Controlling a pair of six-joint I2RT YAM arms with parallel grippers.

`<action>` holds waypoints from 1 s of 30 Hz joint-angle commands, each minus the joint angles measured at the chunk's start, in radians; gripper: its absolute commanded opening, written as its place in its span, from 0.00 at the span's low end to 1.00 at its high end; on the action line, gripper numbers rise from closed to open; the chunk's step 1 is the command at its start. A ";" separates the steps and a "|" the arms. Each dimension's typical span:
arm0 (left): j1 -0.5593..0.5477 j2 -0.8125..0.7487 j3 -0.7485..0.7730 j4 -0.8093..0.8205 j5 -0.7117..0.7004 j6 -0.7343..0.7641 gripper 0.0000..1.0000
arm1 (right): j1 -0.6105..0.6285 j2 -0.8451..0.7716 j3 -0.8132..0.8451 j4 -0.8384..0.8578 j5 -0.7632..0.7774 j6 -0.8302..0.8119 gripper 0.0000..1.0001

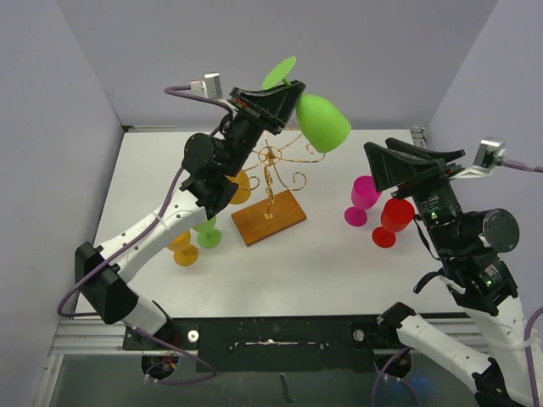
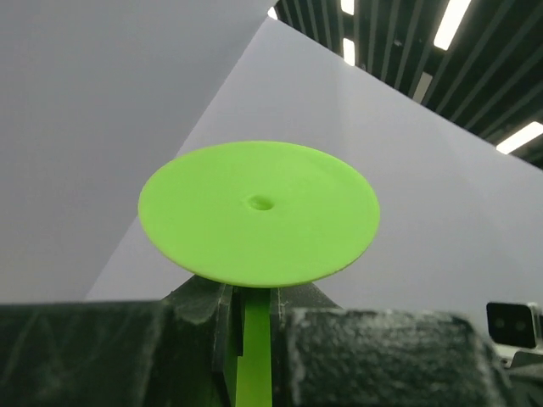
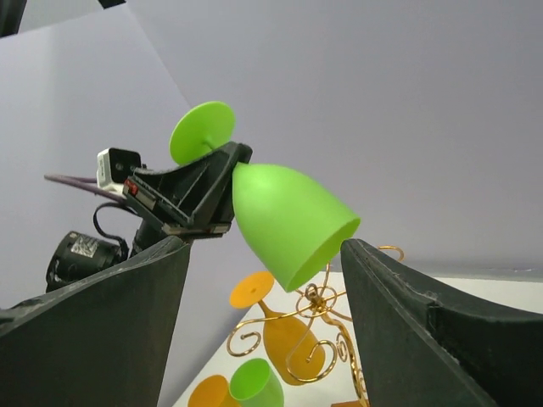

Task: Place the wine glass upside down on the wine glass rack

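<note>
Left pincer (image 2: 253, 307) gripping one green glass (image 1: 322, 121), one rack (image 1: 269, 217), five other glasses (image 1: 364, 195) (image 1: 395, 214) (image 1: 209, 235) (image 1: 184, 252) (image 1: 243, 187)

Wine glass rack (image 1: 270, 216) standing in the middle of the table (image 1: 339, 271), wine glass (image 1: 322, 120) tilting in the air above it, two upright glasses (image 1: 363, 199) sitting to its right, two more glasses (image 1: 208, 231) sitting to its left.

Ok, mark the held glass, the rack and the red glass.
held glass (image 1: 322, 120): top view, on its bowl.
rack (image 1: 287, 214): top view, on its wooden base.
red glass (image 1: 396, 214): top view, on its bowl.
</note>
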 commanded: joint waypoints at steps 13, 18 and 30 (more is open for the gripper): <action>-0.004 -0.009 0.039 0.042 0.404 0.528 0.00 | 0.000 0.280 0.377 -0.151 -0.170 0.276 0.72; -0.005 -0.011 0.006 0.086 0.447 0.569 0.00 | 0.000 0.319 0.385 -0.127 -0.220 0.343 0.67; -0.010 -0.003 -0.018 0.105 0.509 0.628 0.00 | 0.000 0.312 0.351 -0.101 -0.170 0.383 0.50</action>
